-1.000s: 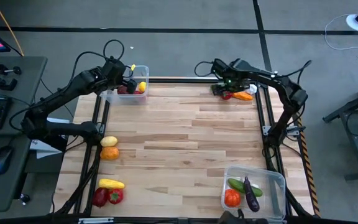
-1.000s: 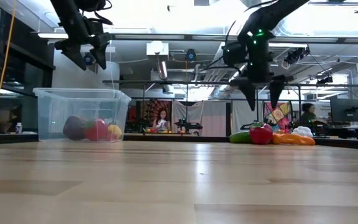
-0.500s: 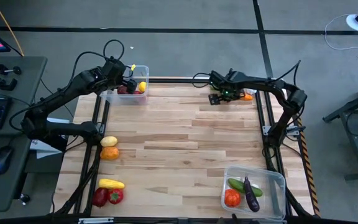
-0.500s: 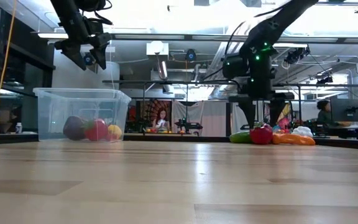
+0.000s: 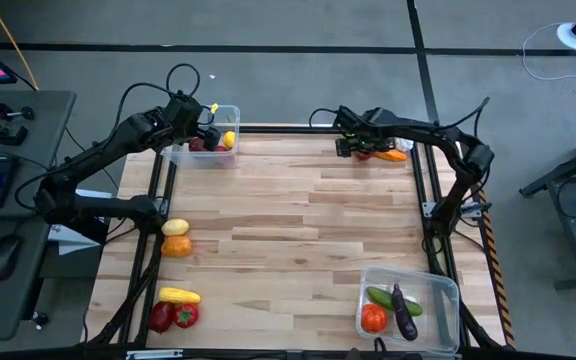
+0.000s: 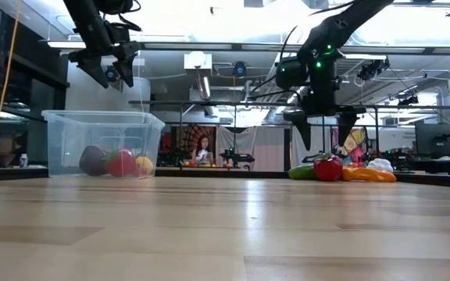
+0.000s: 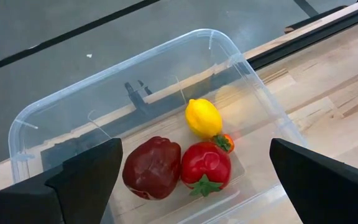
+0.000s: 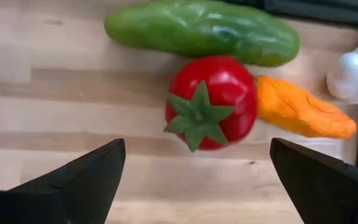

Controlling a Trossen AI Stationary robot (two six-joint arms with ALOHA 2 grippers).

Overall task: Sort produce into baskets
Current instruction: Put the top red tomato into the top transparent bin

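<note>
Above the red tomato [image 8: 213,99], right pincer [image 6: 324,131] spread wide, empty, touching nothing, left pincer [image 6: 104,72] likewise

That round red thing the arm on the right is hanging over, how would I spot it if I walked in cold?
Go to the far right corner of the wooden table, where the right gripper hangs open over a small cluster of produce. The red tomato sits in the middle, a green cucumber behind it and an orange carrot beside it. It is the only round red piece, with a green star-shaped stem.
</note>
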